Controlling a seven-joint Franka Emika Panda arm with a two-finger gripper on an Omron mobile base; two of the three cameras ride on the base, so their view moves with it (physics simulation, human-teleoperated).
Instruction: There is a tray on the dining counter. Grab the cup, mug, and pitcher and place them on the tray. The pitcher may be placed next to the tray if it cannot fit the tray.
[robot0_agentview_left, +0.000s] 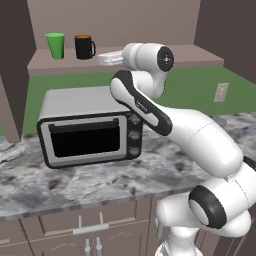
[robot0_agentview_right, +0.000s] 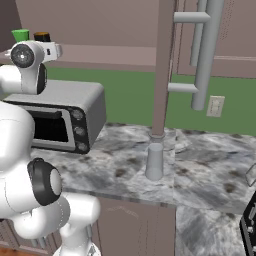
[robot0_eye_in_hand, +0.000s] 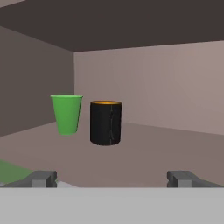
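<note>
A bright green cup (robot0_agentview_left: 55, 46) and a black mug (robot0_agentview_left: 84, 47) with an orange inside stand side by side on a high pinkish shelf (robot0_agentview_left: 150, 59). In the hand view the cup (robot0_eye_in_hand: 66, 114) is left of the mug (robot0_eye_in_hand: 105, 122), both well ahead of my fingertips (robot0_eye_in_hand: 41, 178). My gripper (robot0_agentview_left: 102, 59) is raised to shelf height just right of the mug, open, with nothing between its fingers. It appears again (robot0_eye_in_hand: 113, 179) with its jaws wide apart. The pale grey pitcher (robot0_agentview_right: 154, 161) stands upright on the marbled counter below the edge of an open cabinet door.
A silver toaster oven (robot0_agentview_left: 85, 130) sits on the marbled counter (robot0_agentview_left: 100, 185) below the shelf and under my arm. An open cabinet door, seen edge-on, and grey door handles hang to the right. The shelf has side walls and a ceiling above it.
</note>
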